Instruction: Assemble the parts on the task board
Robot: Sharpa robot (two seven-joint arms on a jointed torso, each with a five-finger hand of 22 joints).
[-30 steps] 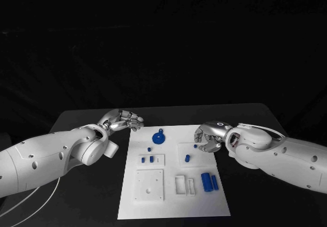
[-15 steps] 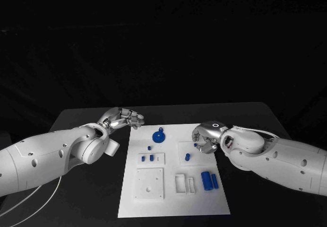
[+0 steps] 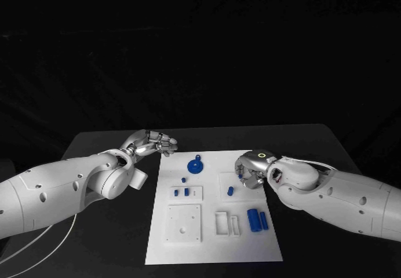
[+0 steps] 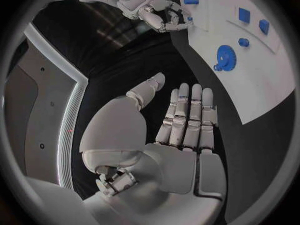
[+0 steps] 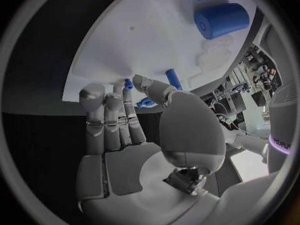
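While two blue cylinders [image 3: 256,221] lie near on the task board [image 3: 213,243], the right hand [image 3: 251,171] hovers over its right edge, empty, fingers apart, just beside a small blue peg [image 3: 230,190]. Farther left, the left hand [image 3: 152,145] hovers off-board, empty, fingers extended, the blue gear [image 3: 194,168] near it.

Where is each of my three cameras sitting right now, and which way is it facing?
Head view: on the robot's head, looking down at the task board; both white arms, left hand, right hand.
Left wrist view: behind the left hand, facing the board's edge and blue gear; the right hand beyond.
Right wrist view: behind the right hand, facing the board and two blue cylinders.
Shared: head and left wrist views both show the gear.
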